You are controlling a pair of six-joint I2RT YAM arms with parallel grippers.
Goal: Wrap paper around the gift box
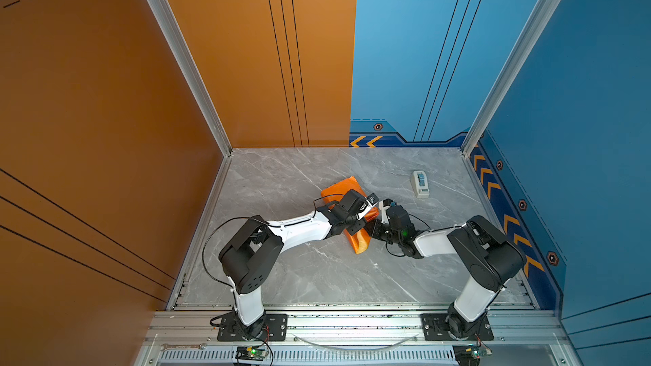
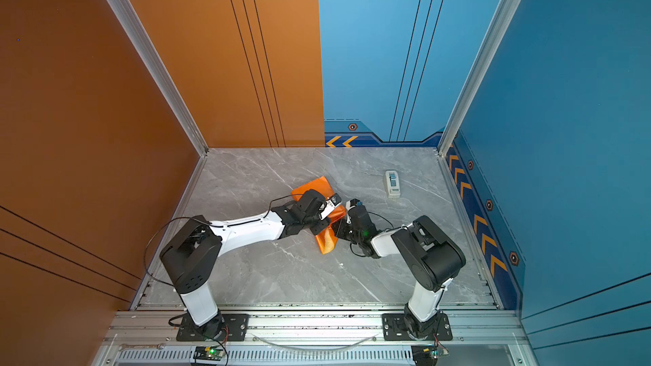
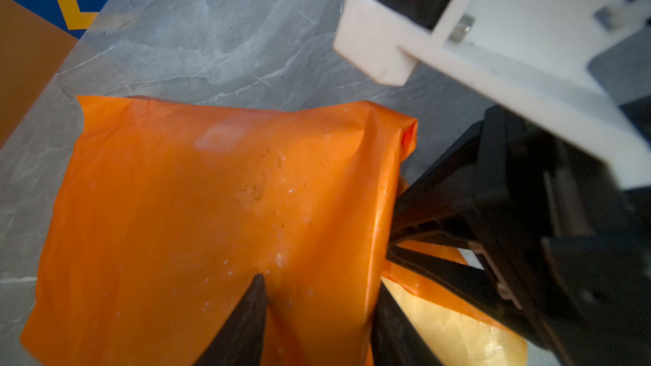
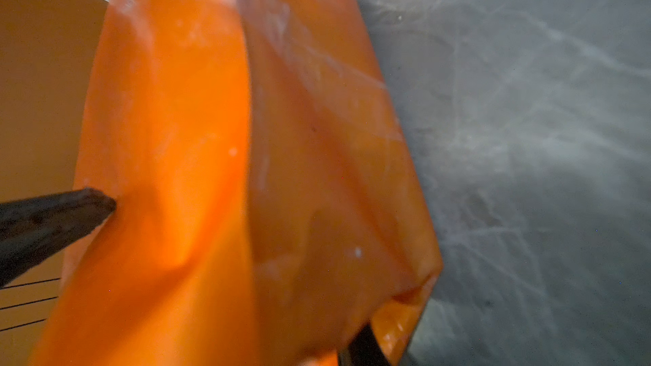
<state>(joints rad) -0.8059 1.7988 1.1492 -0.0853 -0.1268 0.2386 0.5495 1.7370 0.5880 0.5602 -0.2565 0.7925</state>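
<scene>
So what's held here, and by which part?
The paper: the left gripper clamps a fold of its orange face, near the open end. The right gripper straddles that end's flap, but whether it grips cannot be told.

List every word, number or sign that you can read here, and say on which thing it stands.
No word or number can be read.
The tape dispenser bears print too small to read.
The wall band shows only yellow chevron arrows and hexagon marks, no letters.
</scene>
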